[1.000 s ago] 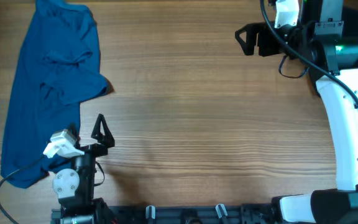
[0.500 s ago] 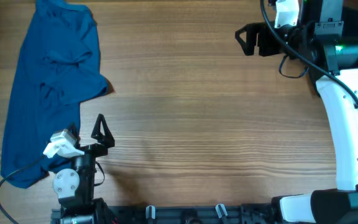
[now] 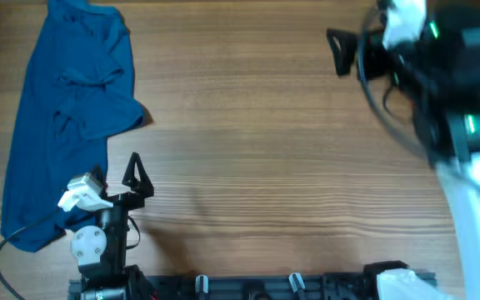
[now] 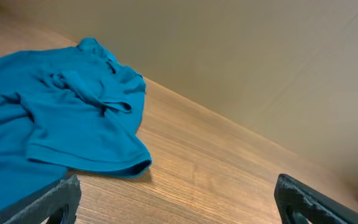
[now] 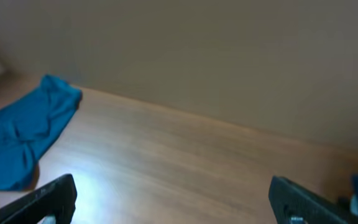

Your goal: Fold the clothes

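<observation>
The crumpled bright blue cotton T-shirt point(image 3: 67, 117) runs lengthwise down the overhead frame's left edge, just beside the wide-open, empty left tool point(image 3: 137, 175), while the blurred right tool point(image 3: 342, 52), also spread wide and empty, sits far off at upper right.

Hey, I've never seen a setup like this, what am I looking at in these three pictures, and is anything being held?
These are two robot arms at a wooden table. One picture looks straight down from above; the other two come from a camera on each wrist, so the dark shapes at their bottom edges are that arm's own fingers. A crumpled bright blue T-shirt lies along the table's left side. The left gripper sits beside its lower end, and the right gripper is at the far right, looking blurred. Both are open and hold nothing.
</observation>
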Controlling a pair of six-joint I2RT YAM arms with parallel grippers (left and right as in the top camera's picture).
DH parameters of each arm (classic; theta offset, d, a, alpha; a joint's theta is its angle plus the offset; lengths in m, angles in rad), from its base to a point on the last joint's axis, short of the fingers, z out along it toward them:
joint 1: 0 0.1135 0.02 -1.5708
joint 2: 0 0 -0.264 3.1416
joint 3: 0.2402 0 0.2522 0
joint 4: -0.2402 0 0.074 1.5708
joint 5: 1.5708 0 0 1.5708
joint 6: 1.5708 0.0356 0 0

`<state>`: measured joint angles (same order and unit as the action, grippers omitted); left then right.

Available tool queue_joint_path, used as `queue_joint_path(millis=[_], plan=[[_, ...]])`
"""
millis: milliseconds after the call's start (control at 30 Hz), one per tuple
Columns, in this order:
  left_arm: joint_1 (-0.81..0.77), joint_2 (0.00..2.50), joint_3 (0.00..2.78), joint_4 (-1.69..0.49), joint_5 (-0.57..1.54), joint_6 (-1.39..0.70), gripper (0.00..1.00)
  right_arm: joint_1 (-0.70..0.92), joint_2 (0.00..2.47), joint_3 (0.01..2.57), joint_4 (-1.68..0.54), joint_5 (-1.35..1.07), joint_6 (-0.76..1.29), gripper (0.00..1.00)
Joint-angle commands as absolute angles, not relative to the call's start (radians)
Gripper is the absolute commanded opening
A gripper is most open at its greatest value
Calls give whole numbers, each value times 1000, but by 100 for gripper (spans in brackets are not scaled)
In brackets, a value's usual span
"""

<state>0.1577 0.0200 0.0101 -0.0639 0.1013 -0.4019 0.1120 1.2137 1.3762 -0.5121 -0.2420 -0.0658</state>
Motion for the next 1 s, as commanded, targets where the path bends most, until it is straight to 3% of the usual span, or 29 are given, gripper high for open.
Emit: queue_joint_path(millis=[0,200,400,700,967], plan=[[154,14,6,-68,99,-404,100,115,999,1090,-344,-231,-87,100],[154,14,6,-68,99,-404,100,109,621,573,33,-226,-63,100],[154,14,6,-68,99,-404,100,105,354,242,165,-141,36,100],[154,14,6,-68,99,-404,100,105,169,14,206,-153,33,100],[154,14,6,-68,99,-404,100,102,54,5,67,-149,-12,99]])
